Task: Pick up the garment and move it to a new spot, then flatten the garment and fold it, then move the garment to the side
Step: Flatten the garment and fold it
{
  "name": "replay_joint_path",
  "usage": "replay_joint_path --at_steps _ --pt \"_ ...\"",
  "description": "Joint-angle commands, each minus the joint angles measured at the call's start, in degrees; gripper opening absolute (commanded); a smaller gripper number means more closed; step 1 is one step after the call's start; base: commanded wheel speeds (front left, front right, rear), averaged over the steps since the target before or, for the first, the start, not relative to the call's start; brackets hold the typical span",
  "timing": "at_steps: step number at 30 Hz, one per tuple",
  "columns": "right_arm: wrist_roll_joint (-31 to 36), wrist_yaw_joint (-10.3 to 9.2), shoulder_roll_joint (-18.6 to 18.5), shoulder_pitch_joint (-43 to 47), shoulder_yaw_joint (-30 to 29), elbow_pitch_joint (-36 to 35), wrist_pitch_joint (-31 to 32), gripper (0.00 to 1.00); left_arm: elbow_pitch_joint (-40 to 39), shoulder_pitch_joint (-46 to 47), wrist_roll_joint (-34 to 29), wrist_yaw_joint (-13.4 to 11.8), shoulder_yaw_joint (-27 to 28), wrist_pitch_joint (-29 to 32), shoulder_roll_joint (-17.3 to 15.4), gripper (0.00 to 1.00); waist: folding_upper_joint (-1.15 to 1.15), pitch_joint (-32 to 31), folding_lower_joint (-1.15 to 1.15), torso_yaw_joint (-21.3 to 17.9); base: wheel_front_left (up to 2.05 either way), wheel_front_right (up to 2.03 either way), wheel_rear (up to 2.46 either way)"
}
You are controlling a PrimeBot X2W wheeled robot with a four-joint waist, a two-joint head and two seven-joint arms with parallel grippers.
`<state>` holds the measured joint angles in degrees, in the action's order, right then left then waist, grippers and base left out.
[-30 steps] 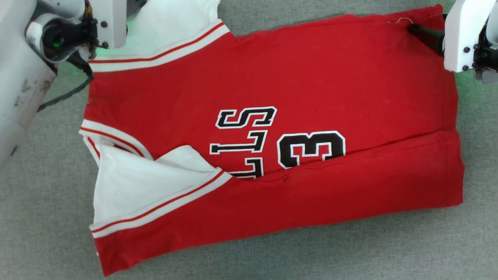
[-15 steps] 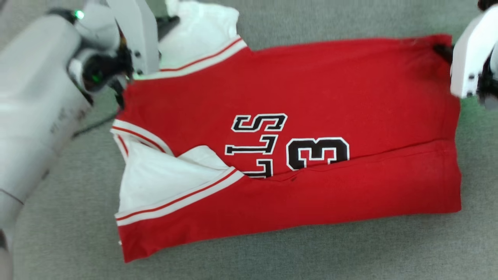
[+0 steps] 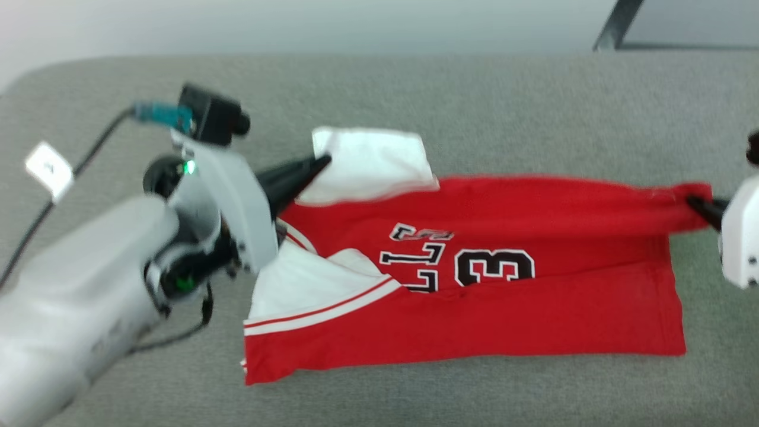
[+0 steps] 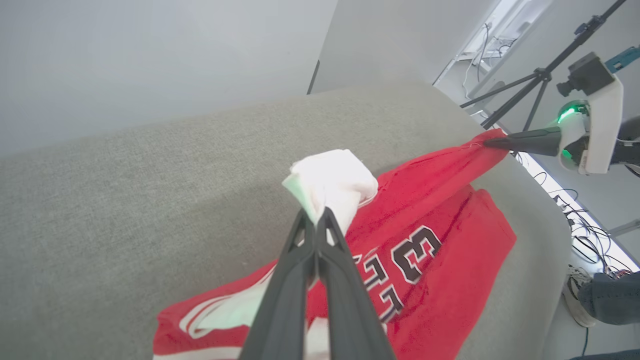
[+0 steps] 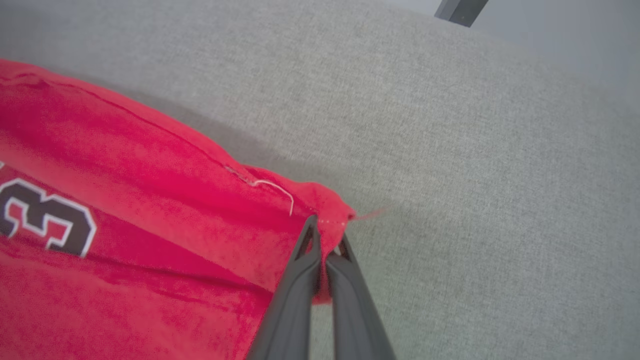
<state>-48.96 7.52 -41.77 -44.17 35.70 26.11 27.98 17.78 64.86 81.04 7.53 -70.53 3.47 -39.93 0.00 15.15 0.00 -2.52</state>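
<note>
Head view: left arm comes in from the lower left, forearm [image 3: 71, 284] angled up and to the right. Left gripper [image 3: 320, 161] is clamped shut on the far white sleeve [image 3: 370, 163] of the garment [image 3: 533, 320]. Right gripper [image 3: 695, 203] enters at the right edge, pointing left, pinched shut on the far red hem corner [image 3: 682, 193]. Garment lies on the grey fabric surface [image 3: 474, 101] with its near half folded over the print [image 3: 495, 267]. Its far edge is stretched between both grippers, up off the surface.
</note>
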Motion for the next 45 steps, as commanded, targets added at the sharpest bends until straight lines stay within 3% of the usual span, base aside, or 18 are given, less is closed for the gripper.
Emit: replay_joint_path --at_steps 1,5,11,22,32,33,34,35,36,40,45 --pt "-0.4 -0.06 -1.3 3.2 -0.7 -1.7 -0.4 0.00 -2.2 -2.6 -0.5 -0.1 -0.5 -1.7 -1.3 0.00 0.00 -5.9 0.00 4.2 0.00 0.00 0.00" --pt "-1.3 -0.07 -4.0 9.7 -3.3 -5.8 -0.8 0.00 -7.4 -8.1 0.1 -0.1 -1.2 -5.3 -4.1 0.00 0.00 -7.3 0.00 5.4 0.00 0.00 0.00" --pt "-1.4 -0.07 -5.8 19.4 -9.4 -10.0 -0.7 0.00 -10.3 -14.5 -0.9 -0.1 -2.0 -8.0 -4.9 0.00 0.00 -7.3 0.00 6.7 0.00 0.00 0.00" --pt "3.6 -0.07 -1.7 29.5 -19.4 -14.8 2.5 0.00 -7.8 -20.5 0.3 -0.1 -2.1 -12.9 -4.1 0.00 0.00 -4.5 0.00 5.9 0.00 0.00 0.00" --pt "8.1 -0.07 3.6 33.4 -24.6 -17.8 4.7 0.00 -2.8 -23.3 -1.8 -0.4 -2.3 -15.2 -1.0 0.00 0.00 -2.4 0.00 5.6 0.00 0.00 0.00" --pt "8.5 -0.06 4.0 33.6 -25.0 -18.0 4.7 0.00 -2.3 -23.3 -2.2 -0.4 -2.3 -15.3 -0.8 0.04 0.00 -2.3 0.00 5.6 0.00 0.00 0.00" --pt "8.9 -0.07 4.3 33.8 -25.5 -18.2 4.6 0.19 -1.8 -23.4 -2.6 -0.5 -2.4 -15.5 -0.5 0.24 0.00 -2.2 0.00 5.6 0.00 0.00 0.00" --pt "9.2 -0.07 4.8 34.0 -26.4 -18.1 4.5 0.43 -1.3 -23.2 -3.0 -0.6 -2.3 -15.8 -0.3 0.54 0.00 -2.2 0.00 5.6 0.00 0.00 0.00" --pt "9.7 -0.06 5.4 34.2 -27.1 -18.2 4.3 1.00 -0.9 -23.3 -3.1 -0.8 -1.9 -16.1 -0.1 1.00 0.00 -2.1 0.00 5.6 0.00 0.00 0.00" --pt "7.9 -0.06 7.3 34.5 -28.7 -20.1 5.2 1.00 -0.2 -23.9 -3.6 -1.2 0.0 -17.6 0.3 1.00 0.00 -2.4 0.00 5.7 0.00 0.00 0.00" --pt "4.9 -0.06 6.3 36.1 -31.4 -23.7 7.8 1.00 -1.7 -25.9 -5.8 -3.7 4.3 -18.6 -0.4 1.00 0.00 -3.5 0.00 6.4 0.00 0.00 0.00"
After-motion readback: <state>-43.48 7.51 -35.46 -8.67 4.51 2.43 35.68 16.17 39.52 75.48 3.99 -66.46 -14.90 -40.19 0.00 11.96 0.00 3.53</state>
